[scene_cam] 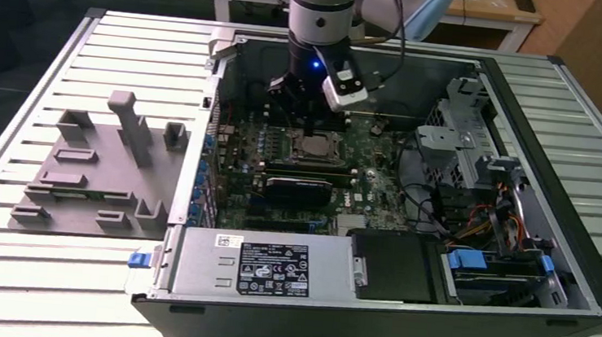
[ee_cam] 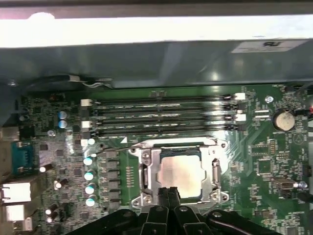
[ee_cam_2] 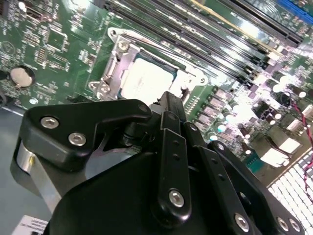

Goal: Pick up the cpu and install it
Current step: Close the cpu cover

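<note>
The cpu (scene_cam: 312,147) lies flat inside the metal socket frame (ee_cam: 146,169) on the green motherboard of an open computer case. Its silvery top plate is seen as the cpu (ee_cam: 178,171) in the first wrist view and the cpu (ee_cam_2: 144,81) in the second. My gripper (scene_cam: 310,124) hangs straight above the socket. In both wrist views the black fingertips sit pressed together at the cpu's near edge, with nothing between them: gripper (ee_cam: 169,192), gripper (ee_cam_2: 168,98). Whether they touch the chip is unclear.
A grey plastic fixture (scene_cam: 94,167) with upright blocks sits on the slatted table at the exterior view's left. The case holds memory slots (ee_cam: 161,115) beside the socket, a power supply (scene_cam: 260,267) in front and a drive cage (scene_cam: 466,150) with cables at the right.
</note>
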`<state>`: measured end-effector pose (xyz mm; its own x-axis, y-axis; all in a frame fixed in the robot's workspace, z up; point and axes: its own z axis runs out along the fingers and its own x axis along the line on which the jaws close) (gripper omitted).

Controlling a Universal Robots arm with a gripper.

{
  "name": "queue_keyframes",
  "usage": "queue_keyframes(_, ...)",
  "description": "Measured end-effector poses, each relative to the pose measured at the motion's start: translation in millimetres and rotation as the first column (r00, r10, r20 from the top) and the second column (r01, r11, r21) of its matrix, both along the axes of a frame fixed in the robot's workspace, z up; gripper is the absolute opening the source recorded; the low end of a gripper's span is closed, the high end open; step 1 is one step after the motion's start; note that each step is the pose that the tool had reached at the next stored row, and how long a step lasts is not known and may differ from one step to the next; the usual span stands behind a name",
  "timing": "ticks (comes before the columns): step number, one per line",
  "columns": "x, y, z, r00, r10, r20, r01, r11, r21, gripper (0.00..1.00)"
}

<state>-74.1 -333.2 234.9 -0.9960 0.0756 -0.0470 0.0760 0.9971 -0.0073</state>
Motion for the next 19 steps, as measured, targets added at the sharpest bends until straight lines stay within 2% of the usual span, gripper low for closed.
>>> queue_keyframes(8, 17.3, 0.0, 0.0, 1.0, 0.0, 0.0, 0.0, 1.0, 0.0, 0.11)
queue_keyframes(11, 17.7, 0.0, 0.7, 1.0, 0.0, -0.0001, 0.0, 1.0, -0.0001, 0.11)
queue_keyframes(17, 17.7, 0.0, 8.7, 1.0, 0.0, 0.0, 0.0, 1.0, 0.0, 0.11)
queue_keyframes(19, 17.7, 0.0, 8.9, 1.0, 0.0, 0.0001, 0.0, 1.0, 0.0002, 0.11)
